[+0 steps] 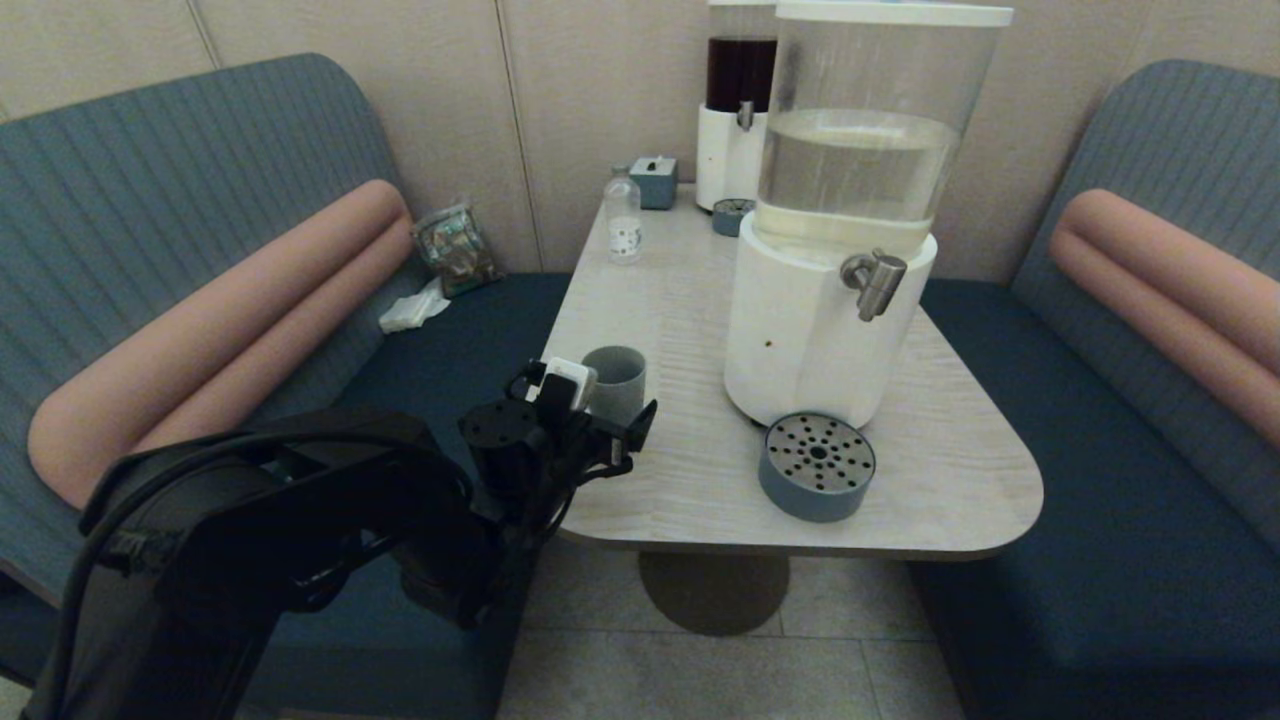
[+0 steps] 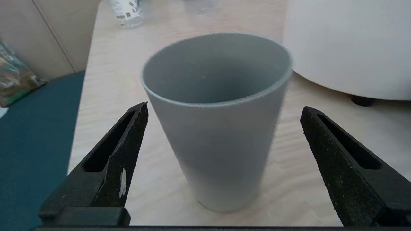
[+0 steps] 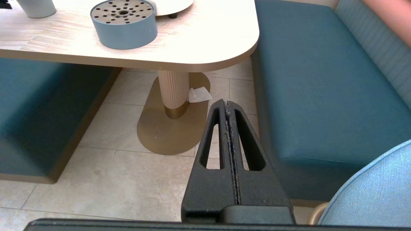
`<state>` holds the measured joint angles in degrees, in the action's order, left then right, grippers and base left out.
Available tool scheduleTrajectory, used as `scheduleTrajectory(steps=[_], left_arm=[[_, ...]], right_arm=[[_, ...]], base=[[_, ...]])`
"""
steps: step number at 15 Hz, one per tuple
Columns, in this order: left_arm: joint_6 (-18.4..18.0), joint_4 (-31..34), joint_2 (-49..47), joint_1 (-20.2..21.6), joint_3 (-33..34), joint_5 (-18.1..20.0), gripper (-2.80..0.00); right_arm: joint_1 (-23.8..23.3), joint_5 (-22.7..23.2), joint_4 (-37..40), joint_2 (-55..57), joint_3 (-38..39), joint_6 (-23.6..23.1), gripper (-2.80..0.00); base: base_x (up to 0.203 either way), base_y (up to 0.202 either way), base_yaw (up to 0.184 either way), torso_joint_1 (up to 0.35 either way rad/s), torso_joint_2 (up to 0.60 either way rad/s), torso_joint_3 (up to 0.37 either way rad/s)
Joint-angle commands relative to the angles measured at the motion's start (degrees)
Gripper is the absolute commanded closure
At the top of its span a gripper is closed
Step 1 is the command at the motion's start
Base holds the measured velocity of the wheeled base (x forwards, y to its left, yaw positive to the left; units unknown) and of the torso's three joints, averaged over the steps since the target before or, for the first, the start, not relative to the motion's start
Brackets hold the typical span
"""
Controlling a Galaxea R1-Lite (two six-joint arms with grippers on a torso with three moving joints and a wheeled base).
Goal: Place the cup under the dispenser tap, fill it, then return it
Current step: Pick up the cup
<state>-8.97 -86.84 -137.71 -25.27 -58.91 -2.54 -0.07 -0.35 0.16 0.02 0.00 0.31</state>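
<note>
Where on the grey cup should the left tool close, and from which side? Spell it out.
Grip the cup across its mid wall, coming level from the table's near-left edge. It stands upright, handleless, tapering downward. The left tool is open, already straddling it without touching; the white dispenser base stands off to the right.

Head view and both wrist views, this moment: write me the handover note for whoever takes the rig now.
Left pincer: open, fingers either side of the matte grey-blue handleless cup, not touching it.
Right pincer: shut, empty, parked low over the floor beside the table.
Cup stands upright near the left edge of the pale wood table, left of the large dispenser's white base; no water visible in it.
Brushed-metal dispenser tap has nothing beneath it; the round perforated grey-blue tray sits below.
Done: nothing that shows.
Left: grasp cup, place under tap, fill, return.
</note>
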Motion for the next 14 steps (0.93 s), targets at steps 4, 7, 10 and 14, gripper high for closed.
scheduleTrajectory(steps=[4, 7, 10, 14], left_arm=[[-0.93, -0.08, -2.03, 0.75, -2.86, -0.01, -2.8], [-1.66, 0.01, -2.92, 0.84, -4.38, -0.09, -2.8], [-1.66, 0.76, -3.07, 0.84, -5.43, -0.1, -2.8], [-1.84, 0.89, -3.62, 0.84, -6.27, -0.19, -2.8]], right_arm=[[-0.01, 0.0, 0.02, 0.06, 0.0, 0.04, 0.0], [-0.01, 0.0, 0.02, 0.06, 0.0, 0.02, 0.0], [-0.01, 0.0, 0.02, 0.06, 0.0, 0.02, 0.0], [-0.01, 0.0, 0.02, 0.02, 0.0, 0.03, 0.0]], base=[[0.0, 0.0, 0.0, 0.0, 0.0, 0.0], [0.0, 0.0, 0.0, 0.0, 0.0, 0.0], [0.0, 0.0, 0.0, 0.0, 0.0, 0.0], [0.0, 0.0, 0.0, 0.0, 0.0, 0.0]])
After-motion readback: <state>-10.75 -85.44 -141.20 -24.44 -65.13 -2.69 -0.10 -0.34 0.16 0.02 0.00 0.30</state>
